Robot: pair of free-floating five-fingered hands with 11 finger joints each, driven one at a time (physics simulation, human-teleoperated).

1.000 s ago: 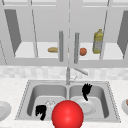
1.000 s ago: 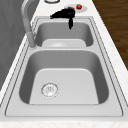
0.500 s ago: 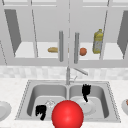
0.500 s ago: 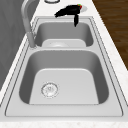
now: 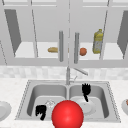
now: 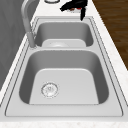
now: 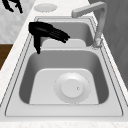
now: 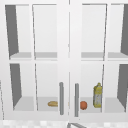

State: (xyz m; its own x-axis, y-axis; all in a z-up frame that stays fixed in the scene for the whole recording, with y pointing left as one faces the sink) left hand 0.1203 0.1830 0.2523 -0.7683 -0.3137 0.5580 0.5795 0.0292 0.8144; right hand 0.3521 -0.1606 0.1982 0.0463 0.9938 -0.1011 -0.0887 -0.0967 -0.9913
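Small drift of the right hand (image 6: 75,5) in the left side view: from above the far basin of the sink (image 6: 110,82) out over the sink's far rim, also a little toward the sink's front edge. Hardly any shift at the sink's right basin in the front view

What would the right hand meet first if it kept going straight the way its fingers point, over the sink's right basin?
Judging from the right side view, the right hand points slantwise down toward the wall side, so probably the faucet or the basin's back edge; depth is unclear.
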